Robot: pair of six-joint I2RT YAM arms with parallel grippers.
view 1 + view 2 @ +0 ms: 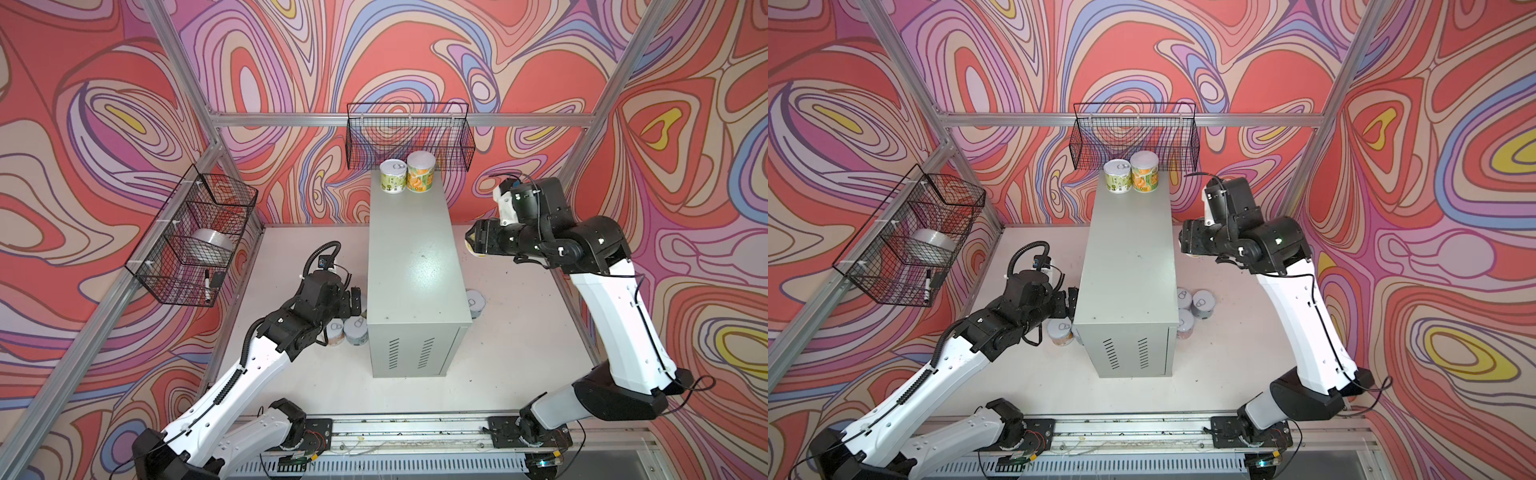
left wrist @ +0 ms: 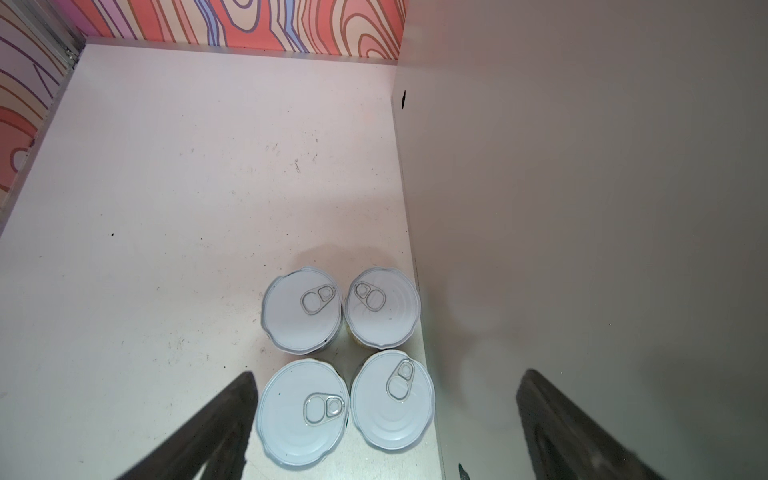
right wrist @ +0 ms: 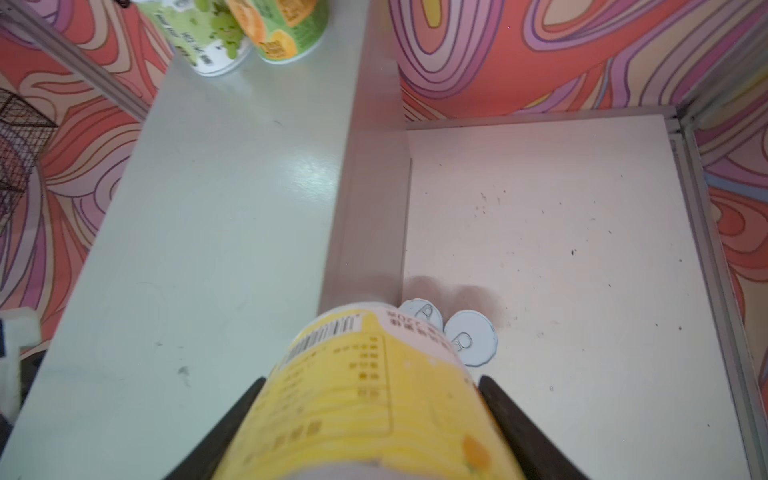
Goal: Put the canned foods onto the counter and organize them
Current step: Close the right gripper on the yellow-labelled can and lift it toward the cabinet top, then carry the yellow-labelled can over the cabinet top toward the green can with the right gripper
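- Canned foods point(image 2: 303, 311) are all bound for the counter point(image 1: 415, 270), the tall grey cabinet in mid-table. Its glossy top is bare except at the far end, so filling seems to run from the back wall forward.
- Right gripper point(image 3: 370, 380) is clamped on the flanks of a yellow tin point(image 3: 365, 415) and holds it at the counter's right edge, near top level. A side grip leaves the base free to be set down flat, likely near the pair at the back.
- Left gripper point(image 2: 386, 374) hangs low beside the counter's left wall, jaws spread wide with nothing between them. It is above four tins point(image 2: 301, 411) standing on the white tabletop point(image 2: 166, 187), and the spread looks chosen to straddle one tin.
- Those four stand lids up in a tight square, two of them just beside the cabinet wall, so a finger has little room to slip in.
- Three tins point(image 1: 1202, 303) sit on the tabletop just beside the counter's right wall.
- Grape-label tin point(image 1: 393, 176) and orange-label tin point(image 1: 420, 171) stand upright, close side by side, on the counter's far end.
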